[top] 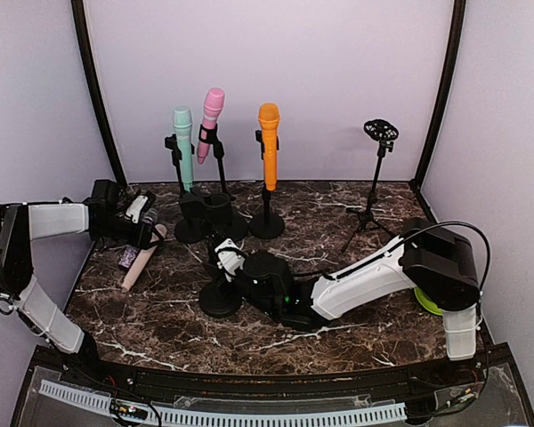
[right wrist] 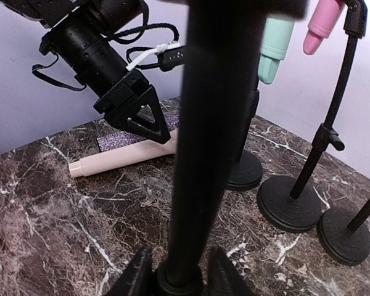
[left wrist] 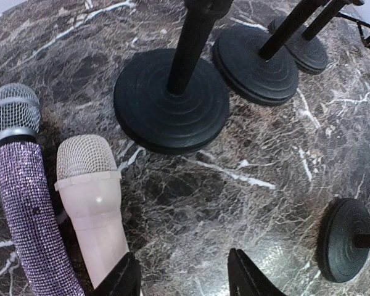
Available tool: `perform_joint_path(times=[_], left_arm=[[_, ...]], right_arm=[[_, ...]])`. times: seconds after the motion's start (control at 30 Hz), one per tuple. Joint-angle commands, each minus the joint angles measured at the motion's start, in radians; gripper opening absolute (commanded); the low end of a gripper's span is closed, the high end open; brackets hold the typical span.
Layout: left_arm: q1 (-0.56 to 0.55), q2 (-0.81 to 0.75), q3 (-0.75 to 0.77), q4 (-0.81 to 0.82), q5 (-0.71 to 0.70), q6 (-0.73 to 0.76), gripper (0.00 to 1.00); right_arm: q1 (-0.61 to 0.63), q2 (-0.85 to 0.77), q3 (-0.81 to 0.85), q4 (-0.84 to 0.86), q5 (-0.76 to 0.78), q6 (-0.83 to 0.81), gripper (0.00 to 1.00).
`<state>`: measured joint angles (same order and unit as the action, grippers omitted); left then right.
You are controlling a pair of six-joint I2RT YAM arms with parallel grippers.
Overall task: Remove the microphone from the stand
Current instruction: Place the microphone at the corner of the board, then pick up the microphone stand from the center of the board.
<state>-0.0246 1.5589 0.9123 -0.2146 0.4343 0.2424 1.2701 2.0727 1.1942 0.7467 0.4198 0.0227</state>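
The job looks partly done, with more left to do. Two microphones lie flat on the desk (top: 383, 342) at its left side, close together: the purple glitter microphone (left wrist: 31, 209) and the beige microphone (left wrist: 89, 185). The left hand (left wrist: 184, 271) hovers just over them with its jaws apart and nothing between them. The beige handle runs beside one fingertip and is not in the grip. Three microphones stand upright in their clips at the back: the mint microphone (top: 183, 142), the pink microphone (top: 211, 120) just beside it, and the orange microphone (top: 269, 142) a little to the right. The right hand (right wrist: 180, 271) is about halfway up the front stand (right wrist: 203, 123), with one finger close in on each side of its pole. Whether they press it, I cannot tell. That stand seems to carry no microphone, and the tripod stand (top: 374, 191) at the far right has a bare clip too. By my reading, the three coloured ones at the back are what is left to lift out.
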Motion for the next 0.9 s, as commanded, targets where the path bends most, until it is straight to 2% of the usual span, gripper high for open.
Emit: perform_joint_path(times=[0.0, 0.03, 0.07, 0.27, 0.43, 0.47, 0.5, 0.53, 0.57, 0.67, 0.77, 0.87], left_arm=[[-0.003, -0.105, 0.046, -0.095, 0.091, 0.021, 0.50], [-0.005, -0.119, 0.050, -0.115, 0.110, 0.025, 0.50], [-0.003, -0.134, 0.055, -0.128, 0.124, 0.030, 0.50], [-0.007, -0.210, 0.081, -0.228, 0.197, 0.060, 0.51], [-0.006, -0.252, 0.087, -0.272, 0.233, 0.075, 0.51], [-0.006, -0.257, 0.089, -0.282, 0.243, 0.076, 0.51], [-0.006, -0.261, 0.090, -0.293, 0.266, 0.083, 0.51], [-0.008, -0.267, 0.091, -0.311, 0.283, 0.092, 0.51], [-0.010, -0.273, 0.088, -0.324, 0.313, 0.107, 0.51], [-0.030, -0.306, 0.059, -0.372, 0.415, 0.172, 0.53], [-0.077, -0.368, 0.000, -0.389, 0.492, 0.234, 0.55], [-0.136, -0.432, -0.067, -0.331, 0.536, 0.201, 0.56]], right_arm=[[0.007, 0.024, 0.038, 0.022, 0.025, 0.014, 0.21], [0.007, 0.026, 0.045, 0.010, 0.026, 0.018, 0.13], [0.005, 0.029, 0.053, -0.008, 0.027, 0.023, 0.11], [0.006, 0.032, 0.044, -0.014, 0.023, 0.054, 0.27], [0.005, 0.034, 0.038, -0.013, 0.025, 0.063, 0.29], [0.005, 0.033, 0.035, -0.013, 0.024, 0.063, 0.27], [0.006, 0.030, 0.033, -0.013, 0.021, 0.063, 0.21], [0.005, 0.024, 0.032, -0.013, 0.021, 0.062, 0.13], [0.006, 0.015, 0.031, -0.018, 0.030, 0.061, 0.01], [-0.003, -0.035, 0.046, -0.057, 0.047, 0.080, 0.00], [-0.038, -0.123, 0.063, -0.102, -0.041, 0.161, 0.00], [-0.071, -0.187, 0.066, -0.115, -0.135, 0.249, 0.00]])
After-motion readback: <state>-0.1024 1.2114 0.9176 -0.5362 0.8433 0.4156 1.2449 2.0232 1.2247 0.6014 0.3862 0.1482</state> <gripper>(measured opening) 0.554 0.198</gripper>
